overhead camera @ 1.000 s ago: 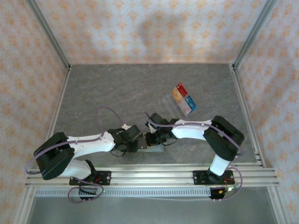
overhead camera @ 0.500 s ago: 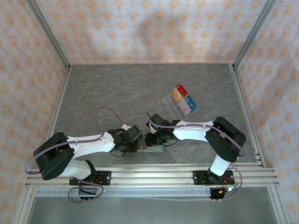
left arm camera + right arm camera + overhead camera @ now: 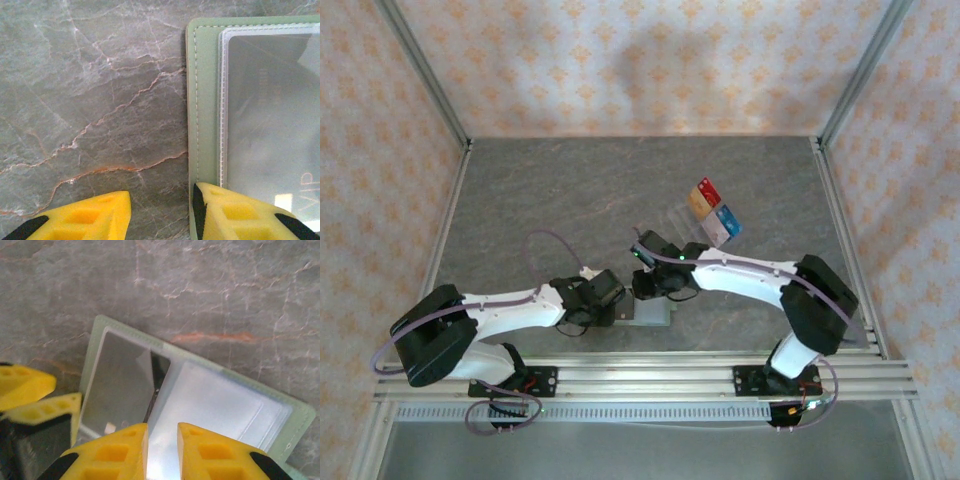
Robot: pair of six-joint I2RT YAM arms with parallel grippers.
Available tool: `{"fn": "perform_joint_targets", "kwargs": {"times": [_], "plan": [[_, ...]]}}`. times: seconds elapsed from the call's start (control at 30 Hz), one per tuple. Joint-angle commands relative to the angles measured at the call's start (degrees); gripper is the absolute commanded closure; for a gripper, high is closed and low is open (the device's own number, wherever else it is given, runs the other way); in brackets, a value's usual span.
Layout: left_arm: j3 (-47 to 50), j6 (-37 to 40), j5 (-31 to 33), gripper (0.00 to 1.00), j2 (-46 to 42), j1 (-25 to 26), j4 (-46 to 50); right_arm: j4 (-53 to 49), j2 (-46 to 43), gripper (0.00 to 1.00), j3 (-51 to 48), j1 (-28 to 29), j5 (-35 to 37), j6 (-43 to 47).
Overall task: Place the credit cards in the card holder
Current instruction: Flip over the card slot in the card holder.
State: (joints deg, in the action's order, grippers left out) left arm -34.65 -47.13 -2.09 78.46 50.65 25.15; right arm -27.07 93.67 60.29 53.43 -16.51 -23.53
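R gripper (image 3: 163,432) backed off 1 card holder (image 3: 210,395), slightly apart; L gripper (image 3: 161,200) apart; maybe 4 credit cards (image 3: 700,203).

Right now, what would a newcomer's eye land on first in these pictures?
The open sage-green card holder lies near the front edge of the table, with the yellow-fingered left gripper straddling its edge and the right gripper over its clear pockets. Farther back on the right, bright red, gold and blue credit cards sit in a clear tray.
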Motion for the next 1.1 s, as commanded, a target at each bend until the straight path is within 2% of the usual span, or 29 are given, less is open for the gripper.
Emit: {"fn": "perform_joint_targets", "kwargs": {"times": [0.0, 0.17, 0.67, 0.8, 1.07], "plan": [[3.3, -1.5, -0.2, 0.6, 2.8, 0.5, -2.0, -6.6, 2.6, 0.75, 2.0, 0.0, 7.6, 1.6], [3.3, -1.5, -0.4, 0.6, 3.4, 0.5, -2.5, -7.4, 3.5, 0.72, 2.2, 0.0, 10.8, 1.4], [3.2, -1.4, -0.5, 0.6, 3.7, 0.5, -2.6, -3.6, 7.8, 0.72, -0.1, 0.0, 9.8, 0.8], [3.1, -1.3, -0.5, 0.6, 3.8, 0.6, -2.6, -3.0, 8.3, 0.78, -1.2, 0.3, 9.4, 0.2], [2.8, -1.1, -0.6, 0.6, 4.5, 0.5, -2.7, -2.7, 7.0, 0.99, -2.0, 0.3, 9.0, -0.1]]}}
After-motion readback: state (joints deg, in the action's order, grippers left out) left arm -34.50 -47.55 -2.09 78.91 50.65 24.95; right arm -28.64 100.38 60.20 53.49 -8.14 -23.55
